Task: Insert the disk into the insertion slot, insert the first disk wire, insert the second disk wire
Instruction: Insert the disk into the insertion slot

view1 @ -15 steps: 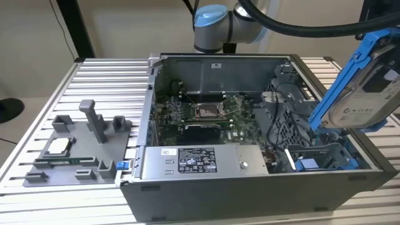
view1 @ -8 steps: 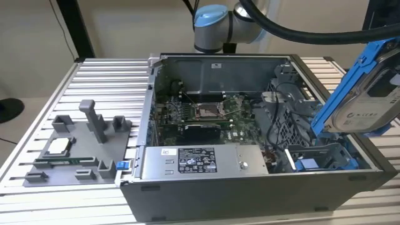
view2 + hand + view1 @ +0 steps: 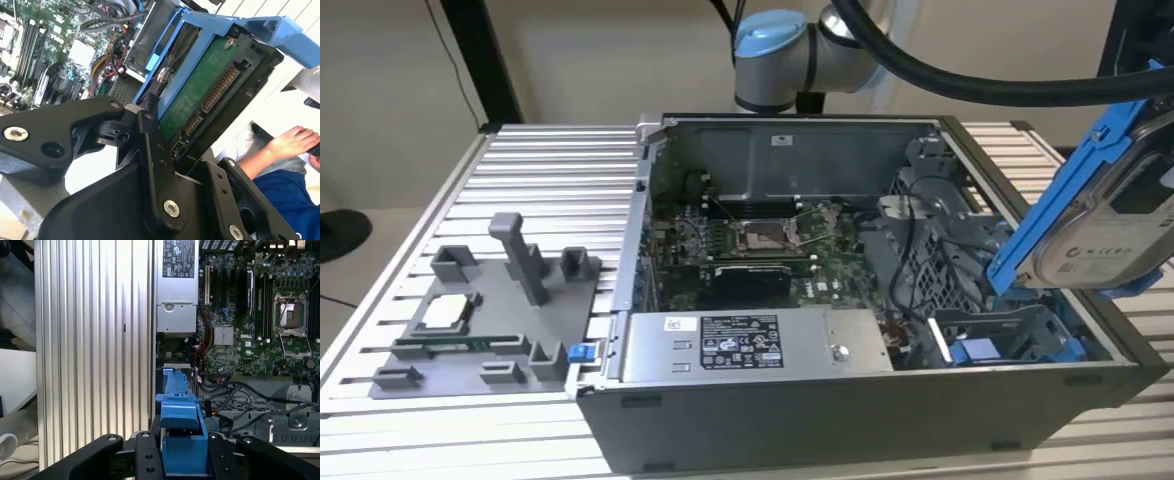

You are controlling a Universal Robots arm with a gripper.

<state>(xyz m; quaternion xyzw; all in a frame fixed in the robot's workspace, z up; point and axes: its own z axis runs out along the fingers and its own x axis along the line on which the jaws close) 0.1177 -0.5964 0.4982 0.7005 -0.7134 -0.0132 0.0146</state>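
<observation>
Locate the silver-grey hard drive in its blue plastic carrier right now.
The hard drive hangs tilted at the exterior view's right, clamped in the black gripper, above the grey sheet-metal drive bay with blue rails.

At the exterior view's right we see the disk (image 3: 1107, 225) in its blue carrier, steeply tilted and raised over the open computer case (image 3: 854, 415). Below it, in the case's near right corner, sits the insertion slot (image 3: 1007, 340) with blue rails. A grey fixture (image 3: 480, 330) stands left on the slatted table (image 3: 547, 170).
</observation>
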